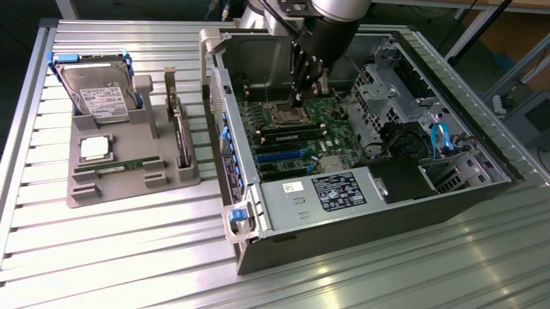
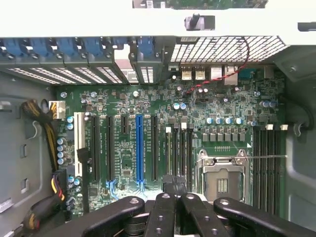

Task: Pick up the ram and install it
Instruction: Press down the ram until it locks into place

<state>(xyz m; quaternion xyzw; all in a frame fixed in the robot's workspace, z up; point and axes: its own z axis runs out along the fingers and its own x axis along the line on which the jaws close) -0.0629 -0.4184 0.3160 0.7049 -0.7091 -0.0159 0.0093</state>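
The gripper (image 1: 297, 102), jaws pressed together with nothing clearly between them, hangs inside the open computer case (image 1: 378, 206) over the motherboard's memory slots (image 2: 180, 153), beside the empty CPU socket (image 2: 222, 183). In the exterior view the ram (image 1: 116, 166) lies outside on the grey tray (image 1: 120, 193), at about 8 o'clock from the gripper, its long axis running 9-to-3. The case's side wall (image 1: 225, 96) stands between them; a hard drive (image 1: 99, 93) and a processor chip (image 1: 94, 148) share the tray.

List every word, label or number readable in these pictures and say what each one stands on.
None can be read.
Hard drive: white label, print too small.
Power supply: black label, print too small.
Case frame: small white sticker, blurred.
Motherboard: markings too small.
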